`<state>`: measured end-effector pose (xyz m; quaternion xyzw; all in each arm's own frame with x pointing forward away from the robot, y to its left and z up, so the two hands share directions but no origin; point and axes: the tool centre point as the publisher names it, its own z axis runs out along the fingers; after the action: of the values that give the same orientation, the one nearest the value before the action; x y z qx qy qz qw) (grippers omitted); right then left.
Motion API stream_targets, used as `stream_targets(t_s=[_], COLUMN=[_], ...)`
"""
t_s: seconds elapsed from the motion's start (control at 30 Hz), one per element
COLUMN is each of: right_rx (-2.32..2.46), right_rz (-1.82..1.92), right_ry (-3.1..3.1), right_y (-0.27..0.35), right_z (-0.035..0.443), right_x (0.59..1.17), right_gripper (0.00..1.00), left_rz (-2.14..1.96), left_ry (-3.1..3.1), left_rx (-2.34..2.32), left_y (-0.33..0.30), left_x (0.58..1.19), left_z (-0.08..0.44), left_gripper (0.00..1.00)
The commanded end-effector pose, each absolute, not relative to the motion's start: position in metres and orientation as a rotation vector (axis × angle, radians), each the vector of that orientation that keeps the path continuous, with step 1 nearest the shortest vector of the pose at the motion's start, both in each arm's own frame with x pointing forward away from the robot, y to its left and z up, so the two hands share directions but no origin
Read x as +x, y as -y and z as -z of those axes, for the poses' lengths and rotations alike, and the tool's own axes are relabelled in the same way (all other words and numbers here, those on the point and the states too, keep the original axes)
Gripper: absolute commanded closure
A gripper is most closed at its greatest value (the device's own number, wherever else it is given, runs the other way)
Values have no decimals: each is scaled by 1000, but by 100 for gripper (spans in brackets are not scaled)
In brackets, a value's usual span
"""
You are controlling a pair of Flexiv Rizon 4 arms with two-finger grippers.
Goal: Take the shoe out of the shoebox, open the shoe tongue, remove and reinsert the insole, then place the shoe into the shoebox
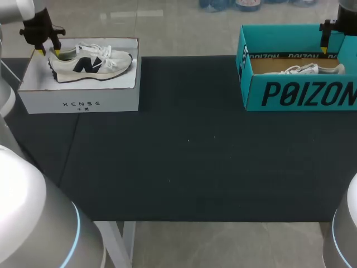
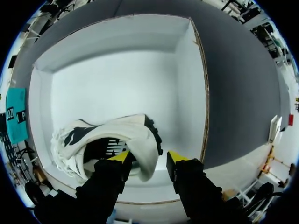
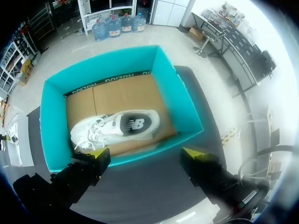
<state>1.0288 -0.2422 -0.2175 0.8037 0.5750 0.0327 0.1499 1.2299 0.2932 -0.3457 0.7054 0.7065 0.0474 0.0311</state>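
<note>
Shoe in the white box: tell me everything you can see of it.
Cream sneaker with a dark side logo, mostly cream sole and white laces, fabric-looking upper. It sits in the white box, toe pointing away from the left gripper, whose open fingers straddle its heel collar; whether they touch is unclear.

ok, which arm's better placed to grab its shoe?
Left. The left gripper straddles the heel of the shoe in the white box; the right gripper hangs open above the teal box and sneaker.

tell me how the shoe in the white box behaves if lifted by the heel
Probably light: the shoe looks like a soft-sided runner. Held only at the heel by the left gripper, its toe would likely droop.
</note>
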Motion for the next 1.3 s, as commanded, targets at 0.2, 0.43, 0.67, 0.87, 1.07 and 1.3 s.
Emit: stream_targets(t_s=[0.2,0.43,0.67,0.87,1.07,1.3], right_rx=[2307,2307,2307,2307,2307,2307], right_rz=[-98,-98,-98,-98,-98,-98], right_ry=[-1651,-1651,-1651,-1651,-1651,-1651], right_y=[242,242,242,242,242,242], right_z=[218,218,218,218,218,218], right_x=[1028,1028,1028,1028,1028,1028], right_gripper=[0,0,0,0,0,0], left_rz=[-159,-164,-178,-209,-233,-259], left_ry=[-2161,-2150,-2153,-2158,-2143,-2114], left_rx=[2189,2195,2187,2157,2122,2083], left_y=[-291,-290,-294,-297,-296,-291], left_x=[1234,1231,1228,1223,1217,1206], left_z=[354,356,350,336,317,290], left_gripper=[71,100,100,100,100,100])
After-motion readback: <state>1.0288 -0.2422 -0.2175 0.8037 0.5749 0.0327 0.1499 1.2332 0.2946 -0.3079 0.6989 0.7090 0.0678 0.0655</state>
